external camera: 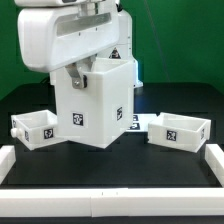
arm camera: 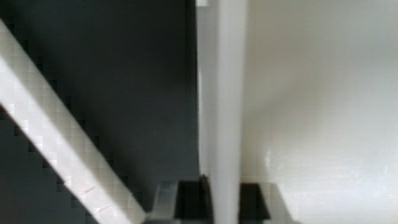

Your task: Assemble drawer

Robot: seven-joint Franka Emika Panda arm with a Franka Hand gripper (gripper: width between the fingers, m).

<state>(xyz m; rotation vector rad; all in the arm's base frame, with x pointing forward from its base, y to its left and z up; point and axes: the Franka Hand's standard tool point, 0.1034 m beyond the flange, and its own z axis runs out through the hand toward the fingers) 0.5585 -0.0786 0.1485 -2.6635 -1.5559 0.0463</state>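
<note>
The white box shell [external camera: 96,105] of the drawer hangs tilted above the black table, with square tags on its front and side. My gripper [external camera: 80,72] comes down from above and is shut on the shell's upper wall. In the wrist view my gripper [arm camera: 217,200] clamps that thin white wall [arm camera: 217,90] between its dark fingers [arm camera: 183,203]. One shallow tray [external camera: 36,128] lies at the exterior view's left of the shell. The other tray [external camera: 178,130] lies at the exterior view's right.
A white rail [external camera: 110,205] frames the front of the black table, with side rails at the left [external camera: 8,155] and right [external camera: 214,158]. A green wall stands behind. A white bar [arm camera: 71,140] crosses the wrist view diagonally.
</note>
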